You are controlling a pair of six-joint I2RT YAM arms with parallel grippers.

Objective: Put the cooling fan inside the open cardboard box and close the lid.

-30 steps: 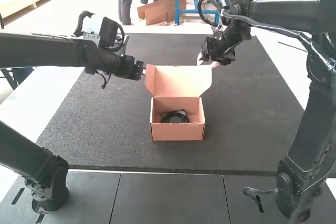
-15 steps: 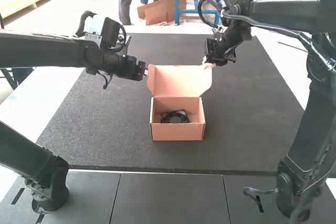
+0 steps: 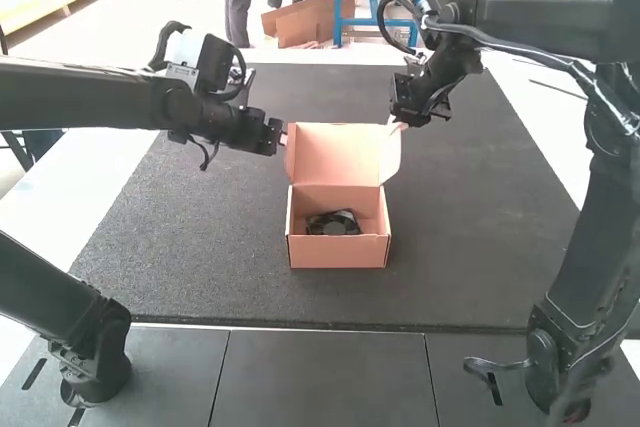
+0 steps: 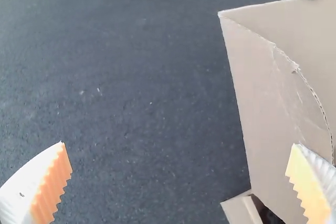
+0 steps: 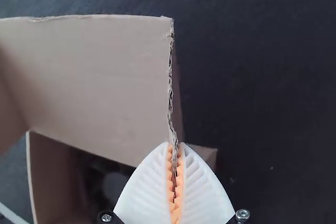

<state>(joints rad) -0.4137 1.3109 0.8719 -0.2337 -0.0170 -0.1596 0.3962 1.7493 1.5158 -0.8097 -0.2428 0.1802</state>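
Probably a robotics lab — arms (image 3: 80, 95) flank a matted table (image 3: 320, 377).

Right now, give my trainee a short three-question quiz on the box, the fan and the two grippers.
1. True or false: the cooling fan lies inside the cardboard box.
2. Fill in: the left gripper has its fingers ____ near the lid.
3. Which one is clamped on an edge of the lid? A: left gripper. B: right gripper. C: neither.

Key: 1 true; 2 open; 3 B.
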